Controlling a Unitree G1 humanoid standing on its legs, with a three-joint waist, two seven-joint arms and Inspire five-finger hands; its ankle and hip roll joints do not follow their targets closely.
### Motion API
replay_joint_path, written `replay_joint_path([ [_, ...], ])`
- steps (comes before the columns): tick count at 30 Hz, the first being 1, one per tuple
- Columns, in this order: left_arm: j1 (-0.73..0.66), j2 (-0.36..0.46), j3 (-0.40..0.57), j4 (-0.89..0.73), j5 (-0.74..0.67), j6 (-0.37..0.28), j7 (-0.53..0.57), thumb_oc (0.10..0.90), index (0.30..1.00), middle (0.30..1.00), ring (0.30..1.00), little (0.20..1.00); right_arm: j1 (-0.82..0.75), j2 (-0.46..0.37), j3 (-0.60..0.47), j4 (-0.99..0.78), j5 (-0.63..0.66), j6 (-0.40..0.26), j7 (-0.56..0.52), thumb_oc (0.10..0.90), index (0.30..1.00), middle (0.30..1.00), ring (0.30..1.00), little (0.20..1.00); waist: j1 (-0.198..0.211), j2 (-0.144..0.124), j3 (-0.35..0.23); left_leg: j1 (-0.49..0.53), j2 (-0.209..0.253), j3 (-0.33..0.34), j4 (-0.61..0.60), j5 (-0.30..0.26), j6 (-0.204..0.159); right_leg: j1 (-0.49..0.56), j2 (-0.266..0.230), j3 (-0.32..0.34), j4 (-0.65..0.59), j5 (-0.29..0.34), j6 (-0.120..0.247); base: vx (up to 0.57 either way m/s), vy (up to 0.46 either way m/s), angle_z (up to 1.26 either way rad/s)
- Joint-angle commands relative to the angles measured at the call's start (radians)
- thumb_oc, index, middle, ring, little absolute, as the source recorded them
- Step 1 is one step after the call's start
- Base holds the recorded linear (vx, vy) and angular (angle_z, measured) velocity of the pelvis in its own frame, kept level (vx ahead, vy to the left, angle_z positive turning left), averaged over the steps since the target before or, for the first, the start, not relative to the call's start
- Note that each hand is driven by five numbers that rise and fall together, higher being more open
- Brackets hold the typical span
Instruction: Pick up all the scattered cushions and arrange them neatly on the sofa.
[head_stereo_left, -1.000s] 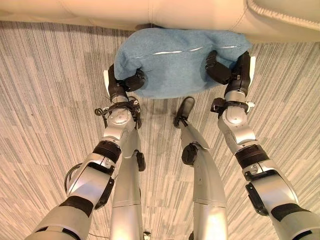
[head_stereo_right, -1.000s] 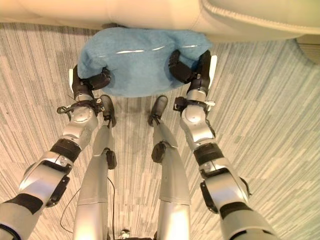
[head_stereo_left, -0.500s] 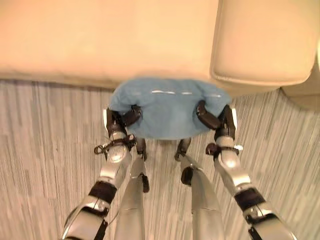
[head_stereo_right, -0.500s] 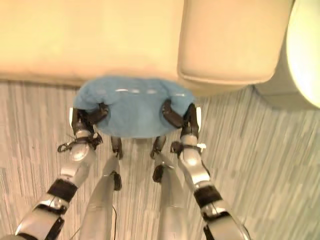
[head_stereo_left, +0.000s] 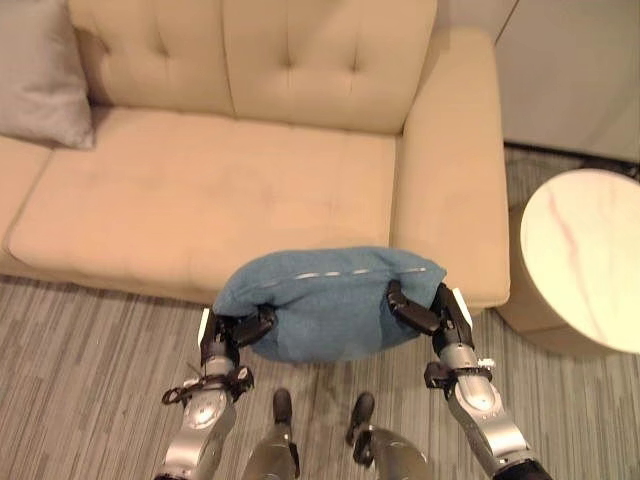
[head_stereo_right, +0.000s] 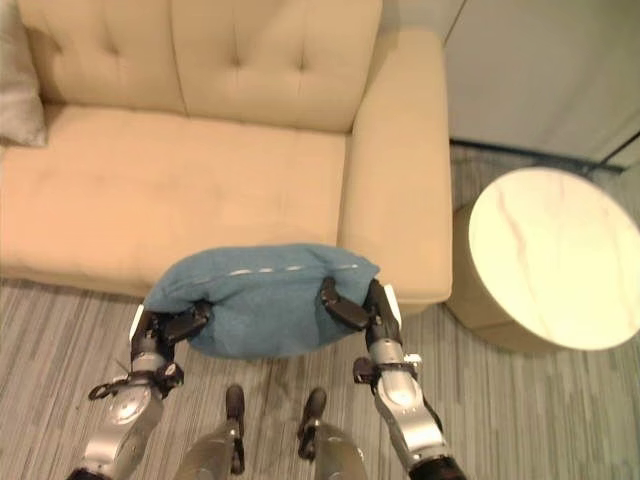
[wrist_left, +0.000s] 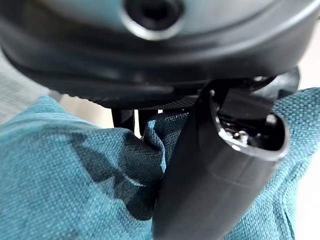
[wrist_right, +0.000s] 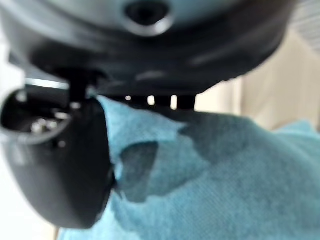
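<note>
Blue cushion (head_stereo_left: 330, 300) pinched at each end, left hand (head_stereo_left: 232, 332), right hand (head_stereo_left: 430, 312), before sofa (head_stereo_left: 250, 190)

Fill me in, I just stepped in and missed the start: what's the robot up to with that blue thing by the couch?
The robot is holding a blue cushion between both hands, the left hand gripping one end and the right hand the other. The cushion is in front of the beige sofa, at the seat's front edge, not yet set down on it. A grey cushion already sits at the sofa's far left, and a round side table stands beside the armrest.
</note>
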Motion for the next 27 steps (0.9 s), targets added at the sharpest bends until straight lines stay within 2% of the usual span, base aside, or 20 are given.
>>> replay_joint_path([
  [1, -0.071, 0.005, -0.001, -0.08, 0.05, -0.115, -0.06, 0.4, 0.3, 0.3, 0.3, 0.3, -0.045, 0.015, -0.006, -0.133, -0.013, -0.085, 0.034, 0.4, 0.3, 0.3, 0.3, 0.3, -0.003, -0.05, -0.137, 0.006, -0.001, -0.005, 0.043, -0.035, -0.029, 0.157, -0.009, 0.025, -0.205, 0.032, 0.081, 0.14, 0.09, 0.28],
  [2, -0.061, 0.001, -0.004, -0.07, 0.051, -0.107, -0.065, 0.4, 0.3, 0.3, 0.3, 0.3, -0.027, 0.017, -0.024, -0.14, -0.027, -0.08, 0.026, 0.4, 0.3, 0.3, 0.3, 0.3, -0.002, -0.054, -0.135, 0.029, -0.009, 0.001, 0.033, -0.035, -0.035, 0.196, -0.01, 0.007, -0.227, 0.035, 0.087, 0.12, 0.099, 0.33],
  [6, -0.044, 0.005, -0.001, -0.063, 0.049, -0.101, -0.081, 0.4, 0.3, 0.3, 0.3, 0.3, -0.003, 0.021, -0.061, -0.151, -0.046, -0.067, 0.016, 0.4, 0.3, 0.3, 0.3, 0.3, 0.004, -0.065, -0.14, 0.066, -0.018, 0.014, 0.002, -0.036, -0.043, 0.245, -0.023, -0.051, -0.236, 0.037, 0.097, 0.12, 0.102, 0.6],
  [12, 0.001, 0.017, 0.018, -0.067, 0.06, -0.093, -0.088, 0.4, 0.3, 0.3, 0.3, 0.3, -0.019, 0.034, -0.036, -0.142, -0.053, -0.053, 0.03, 0.4, 0.3, 0.3, 0.3, 0.3, 0.037, -0.098, -0.15, 0.1, -0.051, 0.009, -0.005, -0.077, -0.009, 0.265, -0.053, -0.036, -0.218, 0.047, 0.124, 0.09, 0.165, 0.2],
  [14, 0.016, 0.033, 0.031, -0.084, 0.067, -0.087, -0.097, 0.4, 0.3, 0.3, 0.3, 0.3, -0.035, 0.048, -0.024, -0.144, -0.058, -0.052, 0.044, 0.4, 0.3, 0.3, 0.3, 0.3, 0.063, -0.107, -0.137, 0.12, -0.072, 0.005, -0.014, -0.095, 0.015, 0.249, -0.079, -0.014, -0.137, 0.04, 0.14, 0.07, 0.316, -0.08],
  [15, 0.011, 0.045, 0.041, -0.088, 0.077, -0.085, -0.095, 0.4, 0.3, 0.3, 0.3, 0.3, -0.05, 0.067, -0.018, -0.152, -0.056, -0.057, 0.048, 0.4, 0.3, 0.3, 0.3, 0.3, 0.073, -0.11, -0.13, 0.129, -0.087, 0.004, -0.023, -0.102, 0.033, 0.22, -0.106, -0.012, -0.055, 0.046, 0.151, 0.04, 0.222, -0.22],
  [16, 0.011, 0.045, 0.042, -0.088, 0.077, -0.085, -0.095, 0.4, 0.3, 0.3, 0.3, 0.3, -0.051, 0.067, -0.018, -0.152, -0.056, -0.057, 0.048, 0.4, 0.3, 0.3, 0.3, 0.3, 0.074, -0.111, -0.129, 0.13, -0.089, 0.005, -0.023, -0.101, 0.034, 0.217, -0.109, -0.01, -0.049, 0.044, 0.152, 0.04, 0.204, -0.22],
  [18, 0.002, 0.052, 0.05, -0.09, 0.079, -0.088, -0.09, 0.4, 0.3, 0.3, 0.3, 0.3, -0.055, 0.08, -0.018, -0.163, -0.053, -0.061, 0.051, 0.4, 0.3, 0.3, 0.3, 0.3, 0.073, -0.109, -0.112, 0.147, -0.097, -0.004, -0.021, -0.109, 0.046, 0.186, -0.125, 0.015, 0.041, 0.063, 0.158, 0.06, 0.116, 0.08],
  [20, -0.005, 0.051, 0.055, -0.096, 0.076, -0.094, -0.087, 0.4, 0.3, 0.3, 0.3, 0.3, -0.052, 0.083, -0.021, -0.177, -0.062, -0.062, 0.052, 0.4, 0.3, 0.3, 0.3, 0.3, 0.064, -0.104, -0.103, 0.158, -0.102, -0.016, -0.018, -0.116, 0.054, 0.153, -0.098, 0.072, 0.079, 0.05, 0.151, 0.06, 0.077, 0.1],
  [21, -0.005, 0.051, 0.055, -0.096, 0.076, -0.094, -0.087, 0.4, 0.3, 0.3, 0.3, 0.3, -0.053, 0.083, -0.022, -0.177, -0.062, -0.062, 0.052, 0.4, 0.3, 0.3, 0.3, 0.3, 0.063, -0.104, -0.106, 0.152, -0.101, -0.016, -0.017, -0.114, 0.055, 0.15, -0.097, 0.071, 0.076, 0.053, 0.151, 0.11, 0.069, 0.33],
  [22, -0.01, 0.044, 0.052, -0.102, 0.082, -0.099, -0.085, 0.4, 0.3, 0.3, 0.3, 0.3, -0.046, 0.076, -0.026, -0.182, -0.079, -0.063, 0.053, 0.4, 0.3, 0.3, 0.3, 0.3, 0.038, -0.098, -0.103, 0.162, -0.108, -0.045, -0.019, -0.114, 0.059, 0.116, -0.023, 0.164, 0.06, 0.008, 0.133, 0.08, 0.044, 0.36],
  [23, -0.01, 0.044, 0.052, -0.102, 0.082, -0.099, -0.085, 0.4, 0.3, 0.3, 0.3, 0.3, -0.046, 0.076, -0.026, -0.182, -0.079, -0.063, 0.053, 0.4, 0.3, 0.3, 0.3, 0.3, 0.038, -0.098, -0.104, 0.161, -0.108, -0.045, -0.019, -0.114, 0.059, 0.115, -0.023, 0.164, 0.059, 0.008, 0.133, 0.15, 0.048, 0.65],
  [24, -0.011, 0.038, 0.051, -0.103, 0.083, -0.103, -0.085, 0.4, 0.3, 0.3, 0.3, 0.3, -0.044, 0.065, -0.028, -0.178, -0.082, -0.066, 0.051, 0.4, 0.3, 0.3, 0.3, 0.3, 0.029, -0.101, -0.102, 0.161, -0.126, -0.073, -0.021, -0.115, 0.063, 0.108, 0.007, 0.208, 0.004, 0.013, 0.127, 0.09, -0.006, 0.54],
  [26, -0.015, 0.028, 0.049, -0.096, 0.069, -0.097, -0.088, 0.4, 0.3, 0.3, 0.3, 0.3, -0.036, 0.057, -0.034, -0.176, -0.076, -0.061, 0.052, 0.4, 0.3, 0.3, 0.3, 0.3, 0.012, -0.101, -0.1, 0.163, -0.139, -0.118, -0.029, -0.111, 0.06, 0.087, 0.041, 0.241, -0.026, 0.022, 0.118, 0.1, -0.036, 0.86],
  [27, -0.015, 0.024, 0.048, -0.093, 0.066, -0.098, -0.093, 0.4, 0.3, 0.3, 0.3, 0.3, -0.029, 0.055, -0.036, -0.175, -0.075, -0.059, 0.054, 0.4, 0.3, 0.3, 0.3, 0.3, 0.009, -0.106, -0.102, 0.165, -0.146, -0.127, -0.027, -0.115, 0.059, 0.096, 0.041, 0.245, -0.044, 0.026, 0.116, 0.1, -0.073, 1.15],
])
